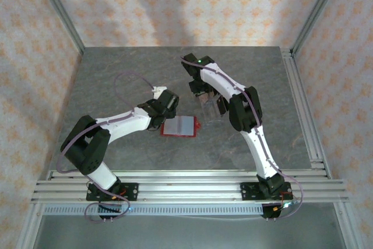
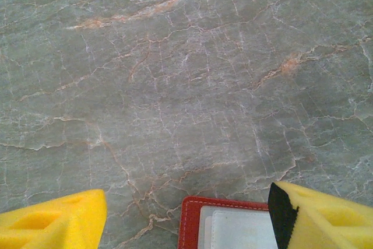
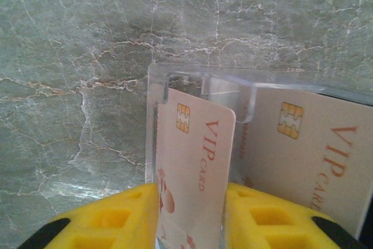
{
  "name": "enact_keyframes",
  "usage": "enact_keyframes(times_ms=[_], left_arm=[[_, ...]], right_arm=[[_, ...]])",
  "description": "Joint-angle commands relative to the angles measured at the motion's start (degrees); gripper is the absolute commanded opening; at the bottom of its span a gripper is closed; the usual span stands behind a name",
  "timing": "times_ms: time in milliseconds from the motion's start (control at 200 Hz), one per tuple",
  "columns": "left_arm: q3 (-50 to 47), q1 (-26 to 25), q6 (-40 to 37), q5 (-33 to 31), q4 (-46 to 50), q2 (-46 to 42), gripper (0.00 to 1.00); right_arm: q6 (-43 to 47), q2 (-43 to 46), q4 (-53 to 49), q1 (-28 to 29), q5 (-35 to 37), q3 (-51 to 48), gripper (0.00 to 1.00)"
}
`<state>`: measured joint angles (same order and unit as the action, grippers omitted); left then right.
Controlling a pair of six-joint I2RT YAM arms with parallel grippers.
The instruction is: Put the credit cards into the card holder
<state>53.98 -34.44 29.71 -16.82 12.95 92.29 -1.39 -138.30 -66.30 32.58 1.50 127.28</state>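
Right tool (image 3: 192, 208) is part open around 1 card (image 3: 195, 144), upright in a clear box (image 3: 175, 75) beside a 2nd card (image 3: 309, 155). Left tool (image 2: 187, 202), open and empty, hovers over the wallet (image 2: 191, 225) lying on the bench (image 2: 175, 86).

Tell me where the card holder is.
In the top view, the card holder lies open on the table, just beside the left gripper.
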Motion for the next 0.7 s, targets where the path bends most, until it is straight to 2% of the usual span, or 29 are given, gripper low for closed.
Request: enact_keyframes(times_ms=[0, 696], left_arm=[[-0.75, 0.40, 0.55, -0.31, -0.73, -1.16, 0.75], [-0.91, 0.42, 0.56, 0.01, -1.08, -1.02, 0.75]], right_arm=[[0.42, -0.85, -2.41, 0.13, -0.38, 0.97, 0.29], [-0.37, 0.27, -3.13, -0.06, -2.80, 4.98, 0.26]])
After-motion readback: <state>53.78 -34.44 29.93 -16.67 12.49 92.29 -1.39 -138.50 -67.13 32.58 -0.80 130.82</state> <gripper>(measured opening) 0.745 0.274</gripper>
